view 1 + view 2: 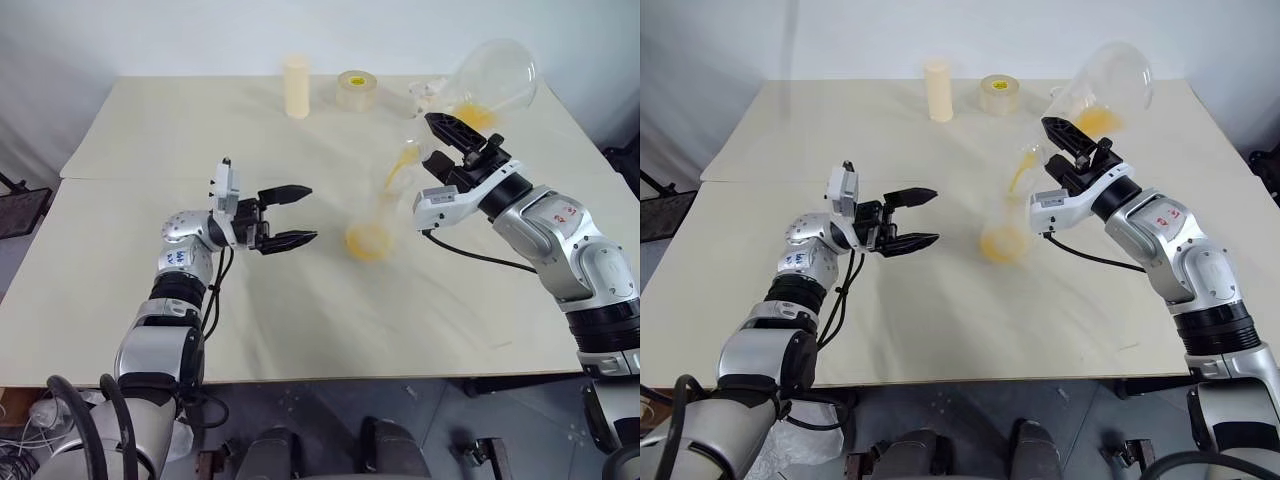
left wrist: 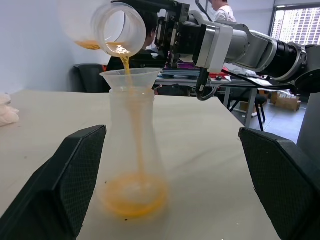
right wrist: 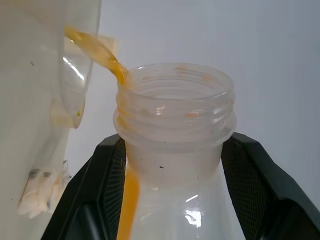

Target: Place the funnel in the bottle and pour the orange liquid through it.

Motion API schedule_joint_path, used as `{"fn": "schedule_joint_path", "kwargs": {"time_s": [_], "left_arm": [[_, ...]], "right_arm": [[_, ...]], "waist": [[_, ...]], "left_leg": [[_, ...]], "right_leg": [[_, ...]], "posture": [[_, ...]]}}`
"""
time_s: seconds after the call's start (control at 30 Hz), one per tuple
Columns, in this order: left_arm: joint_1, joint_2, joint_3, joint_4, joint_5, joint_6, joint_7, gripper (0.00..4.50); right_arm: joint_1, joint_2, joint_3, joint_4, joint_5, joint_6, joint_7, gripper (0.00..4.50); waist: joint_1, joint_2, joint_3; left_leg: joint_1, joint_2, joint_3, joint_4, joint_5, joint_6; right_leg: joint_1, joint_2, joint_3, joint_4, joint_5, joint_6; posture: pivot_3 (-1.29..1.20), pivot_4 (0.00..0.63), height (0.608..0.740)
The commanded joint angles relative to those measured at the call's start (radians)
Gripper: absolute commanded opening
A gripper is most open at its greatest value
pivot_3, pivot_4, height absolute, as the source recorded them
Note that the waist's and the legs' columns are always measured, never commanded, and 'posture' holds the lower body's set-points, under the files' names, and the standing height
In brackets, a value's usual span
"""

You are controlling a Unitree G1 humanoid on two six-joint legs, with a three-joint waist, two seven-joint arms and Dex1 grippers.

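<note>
cream cylinder [image 1: 296,87], tape roll [image 1: 355,91], table [image 1: 150,140]

Translucent plastic bottle [image 2: 131,150], clear plastic funnel [image 2: 131,80], matt cream table [image 1: 300,300]

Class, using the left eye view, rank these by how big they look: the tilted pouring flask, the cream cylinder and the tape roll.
1. Tilted pouring flask, clearly the largest.
2. Cream cylinder and tape roll look about alike. One is taller, the other wider, so I won't rank them.
</note>
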Motion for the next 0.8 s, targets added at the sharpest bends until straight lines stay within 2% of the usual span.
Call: {"fn": "schedule_joint_path", "kwargs": {"time_s": [0.03, 0.8], "left_arm": [[-0.017, 0.009, 0.010, -0.029, -0.002, -0.009, -0.058, 4.50], [-0.020, 0.010, 0.014, -0.030, -0.003, -0.005, -0.066, 4.50]], "right_arm": [[-0.013, -0.024, -0.013, -0.019, -0.003, -0.008, -0.026, 2.44], [-0.037, -0.043, 0.014, 0.023, -0.069, -0.056, -0.081, 2.44]], "waist": [[0.000, 0.000, 0.000], [0.000, 0.000, 0.000]], "left_leg": [[0.000, 0.000, 0.000, 0.000, 0.000, 0.000], [0.000, 0.000, 0.000, 0.000, 0.000, 0.000]], "right_leg": [[0.000, 0.000, 0.000, 0.000, 0.000, 0.000], [0.000, 0.000, 0.000, 0.000, 0.000, 0.000]], "posture": [[0.00, 0.150, 0.740], [0.00, 0.150, 0.740]]}}
